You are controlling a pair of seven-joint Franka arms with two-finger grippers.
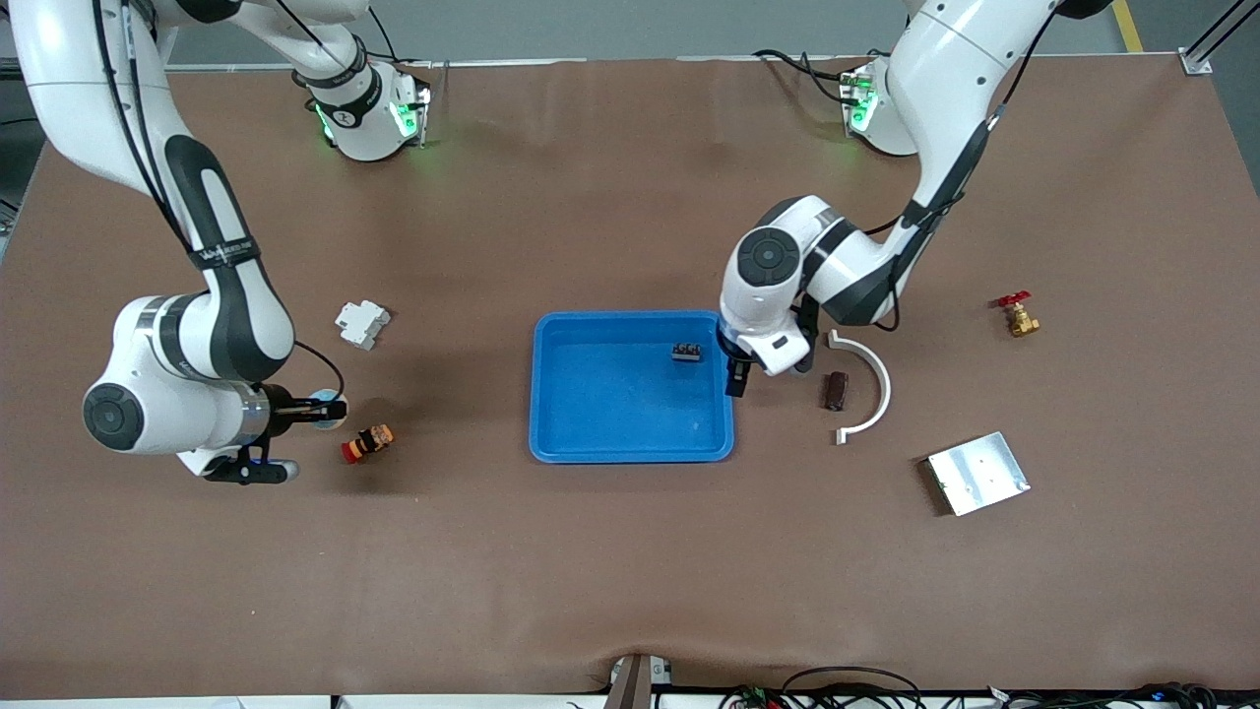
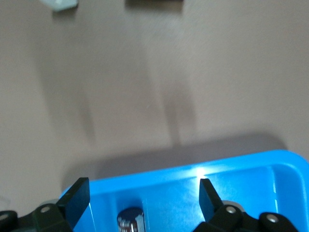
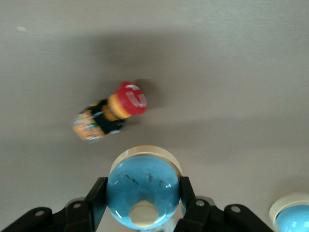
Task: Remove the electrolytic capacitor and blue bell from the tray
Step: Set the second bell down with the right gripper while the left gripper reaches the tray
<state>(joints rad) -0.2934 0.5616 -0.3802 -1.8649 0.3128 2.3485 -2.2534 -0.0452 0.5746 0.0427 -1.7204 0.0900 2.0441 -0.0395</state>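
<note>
The bell (image 3: pixel 143 191) is a blue dome with a cream rim and cream button. My right gripper (image 3: pixel 142 192) is shut on it, a finger on each side, low over the table by the right arm's end (image 1: pixel 328 409). The capacitor (image 2: pixel 131 218), a dark cylinder with a silver stripe, lies in the blue tray (image 2: pixel 251 166) near the wall toward the left arm's end. In the front view the capacitor (image 1: pixel 687 351) shows as a small dark piece in the blue tray (image 1: pixel 551 433). My left gripper (image 2: pixel 142 195) hangs open over that tray wall (image 1: pixel 736 379), holding nothing.
A red-capped push button (image 1: pixel 367 442) lies on its side beside the bell. A second blue dome (image 3: pixel 294 215) sits close by. Elsewhere lie a white breaker (image 1: pixel 361 324), a white arc piece (image 1: pixel 866 384), a brown block (image 1: pixel 835 391), a brass valve (image 1: pixel 1018 315) and a metal plate (image 1: pixel 977 473).
</note>
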